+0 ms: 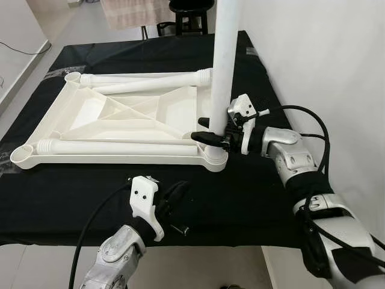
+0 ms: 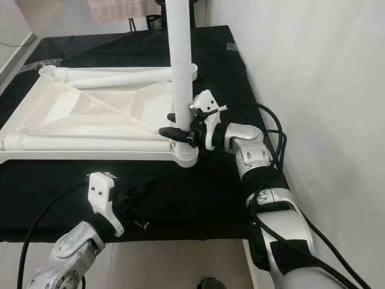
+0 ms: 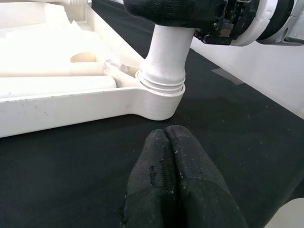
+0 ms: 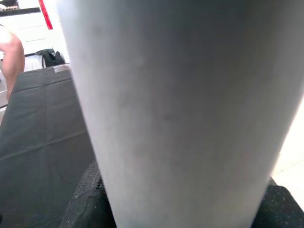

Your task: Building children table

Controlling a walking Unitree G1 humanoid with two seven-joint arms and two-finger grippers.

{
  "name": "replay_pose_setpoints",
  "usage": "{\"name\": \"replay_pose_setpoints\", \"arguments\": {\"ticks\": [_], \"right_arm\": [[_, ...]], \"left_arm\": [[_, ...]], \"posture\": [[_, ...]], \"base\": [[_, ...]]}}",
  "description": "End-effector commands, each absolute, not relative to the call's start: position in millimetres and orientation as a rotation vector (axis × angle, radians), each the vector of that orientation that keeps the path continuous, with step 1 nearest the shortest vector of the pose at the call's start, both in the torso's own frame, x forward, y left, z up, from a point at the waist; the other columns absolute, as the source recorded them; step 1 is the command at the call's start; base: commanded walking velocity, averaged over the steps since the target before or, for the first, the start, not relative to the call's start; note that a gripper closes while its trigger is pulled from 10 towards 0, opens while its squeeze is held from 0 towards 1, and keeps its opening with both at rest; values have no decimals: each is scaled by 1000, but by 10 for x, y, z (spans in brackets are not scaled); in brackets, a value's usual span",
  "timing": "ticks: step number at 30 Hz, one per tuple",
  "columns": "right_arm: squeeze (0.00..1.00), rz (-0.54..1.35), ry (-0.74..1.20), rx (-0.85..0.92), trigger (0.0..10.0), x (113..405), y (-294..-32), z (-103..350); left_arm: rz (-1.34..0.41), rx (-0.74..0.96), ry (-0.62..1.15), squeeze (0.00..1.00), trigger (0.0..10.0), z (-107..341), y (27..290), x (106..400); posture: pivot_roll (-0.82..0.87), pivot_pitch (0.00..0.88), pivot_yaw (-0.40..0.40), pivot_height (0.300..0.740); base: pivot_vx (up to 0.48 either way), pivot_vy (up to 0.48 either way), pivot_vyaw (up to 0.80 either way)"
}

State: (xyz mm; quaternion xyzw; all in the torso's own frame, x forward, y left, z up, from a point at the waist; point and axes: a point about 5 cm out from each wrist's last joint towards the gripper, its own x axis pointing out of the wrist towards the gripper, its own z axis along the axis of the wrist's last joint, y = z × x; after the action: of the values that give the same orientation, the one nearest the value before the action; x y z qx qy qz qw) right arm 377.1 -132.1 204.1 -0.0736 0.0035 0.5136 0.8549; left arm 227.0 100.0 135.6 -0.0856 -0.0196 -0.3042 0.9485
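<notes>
So the white tabletop point(image 1: 120, 114) is lying upside down on the black cloth point(image 1: 252, 198), which makes sense since the corner sockets face up that way. The right gripper point(image 1: 212, 137) has its fingers clamped low around the upright table leg point(image 1: 224, 66), right above the near right socket point(image 1: 215, 159), probably to keep it straight while seating it. Three more legs point(image 1: 120, 147) lie inside the frame. The left gripper point(image 3: 178, 185) hovers nearby above the cloth, fingers pressed together, holding nothing.

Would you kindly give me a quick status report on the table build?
Right gripper shut on upright leg in tabletop corner socket. Left gripper shut, empty, held above black cloth. Three legs lie on tabletop. Nothing obstructing.
</notes>
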Motion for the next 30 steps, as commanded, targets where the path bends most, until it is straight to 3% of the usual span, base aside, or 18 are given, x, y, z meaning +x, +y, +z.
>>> {"name": "replay_pose_setpoints", "arguments": {"ticks": [1, 6, 7, 9, 10, 11, 12, 14, 19, 20, 23, 24, 28, 29, 30], "right_arm": [[0, 1075, 56, -129, 0, 3762, -1292, 1900], [0, 932, 101, -188, 0, 3712, -1463, 1696], [0, 614, 172, -204, 0, 3687, -1593, 1470], [0, 614, 172, -204, 0, 3687, -1593, 1470], [0, 341, 176, -145, 0, 3584, -1600, 1369], [0, 256, 189, -95, 0, 3343, -1434, 1259], [0, 256, 189, -95, 0, 3343, -1434, 1259], [0, 289, 140, -116, 0, 3155, -1130, 1306], [0, 339, 125, -143, 0, 3333, -1047, 1351], [0, 345, 116, -145, 10000, 3404, -1039, 1390], [0, 347, 111, -146, 10000, 3448, -1035, 1419], [1000, 356, 88, -130, 10000, 3484, -1042, 1497], [973, 408, 2, -100, 10000, 3568, -1091, 1724], [533, 428, -32, -94, 10000, 3587, -1113, 1816], [0, 494, -53, -81, 10000, 3594, -1117, 1889]], "left_arm": [[-622, -173, -19, 0, 10000, 1330, 1002, 2252], [-618, -167, -21, 0, 10000, 1329, 1011, 2259], [-614, -163, -21, 0, 10000, 1330, 1044, 2268], [-614, -163, -21, 0, 10000, 1330, 1044, 2268], [-612, -161, -21, 0, 10000, 1331, 1066, 2276], [-611, -159, -20, 0, 10000, 1330, 1083, 2287], [-611, -159, -20, 0, 10000, 1330, 1083, 2287], [-612, -154, -16, 0, 10000, 1313, 1103, 2321], [-614, -152, -13, 0, 10000, 1300, 1092, 2345], [-609, -147, -16, 0, 10000, 1300, 1095, 2349], [-604, -144, -18, 0, 10000, 1302, 1098, 2351], [-599, -143, -20, 0, 10000, 1302, 1100, 2352], [-598, -144, -21, 0, 10000, 1305, 1101, 2361], [-599, -145, -21, 0, 10000, 1305, 1101, 2364], [-600, -146, -21, 0, 10000, 1305, 1101, 2367]], "posture": [[68, 181, 21, 740], [73, 186, 7, 740], [63, 190, 9, 740], [63, 190, 9, 740], [58, 191, 13, 740], [58, 189, 25, 740], [58, 189, 25, 740], [37, 162, 32, 740], [71, 150, 0, 740], [66, 152, 10, 740], [64, 150, 13, 740], [67, 150, 7, 740], [70, 149, 5, 740], [70, 149, 5, 740], [69, 147, 5, 740]], "base": [[0, 0, 0], [0, 0, 0], [0, 0, 0], [0, 0, 0], [0, 0, 0], [0, 0, 0], [0, 0, 0], [0, 0, 0], [0, 0, 0], [0, 0, 0], [0, 0, 0], [0, 0, 0], [0, 0, 0], [0, 0, 0], [0, 0, 0]]}}
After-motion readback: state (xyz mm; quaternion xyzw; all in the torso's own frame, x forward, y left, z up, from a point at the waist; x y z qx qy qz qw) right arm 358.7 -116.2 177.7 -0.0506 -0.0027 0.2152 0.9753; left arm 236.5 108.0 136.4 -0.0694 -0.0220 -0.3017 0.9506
